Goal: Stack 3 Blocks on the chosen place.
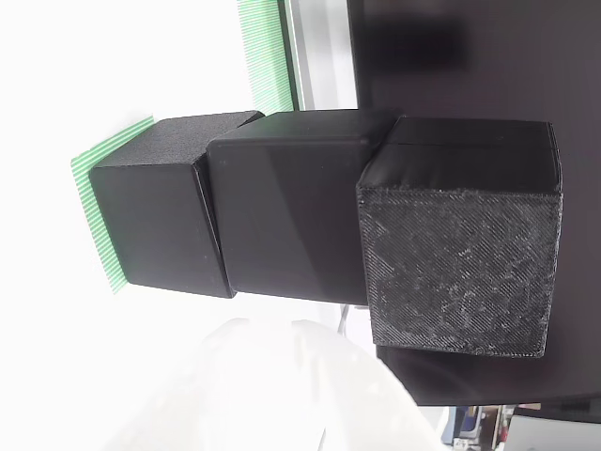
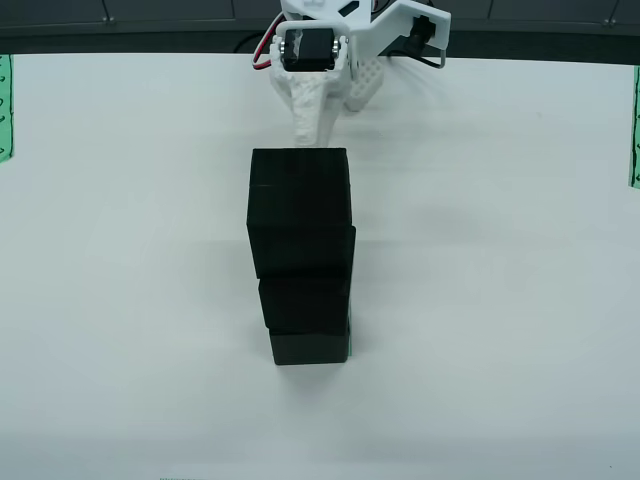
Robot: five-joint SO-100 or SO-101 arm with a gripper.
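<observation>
Three black blocks stand in one stack. In the side view, which is turned on its side, the bottom block (image 1: 160, 221) rests on the green-striped chosen place (image 1: 89, 188), the middle block (image 1: 286, 216) sits on it, and the top block (image 1: 460, 263) shows its rough honeycomb face. From above, the top block (image 2: 300, 210) covers most of the middle block (image 2: 305, 300) and bottom block (image 2: 310, 348), each shifted slightly, and the patch is hidden. My white gripper (image 2: 338, 118) hangs just behind the stack, apart from it, open and holding nothing.
Other green striped patches lie at the left edge (image 2: 5, 105) and right edge (image 2: 634, 125) of the white table, and one (image 1: 268, 56) shows in the side view. A large dark panel (image 1: 451, 56) stands behind the stack. A blurred white shape (image 1: 282, 385) sits beside the stack.
</observation>
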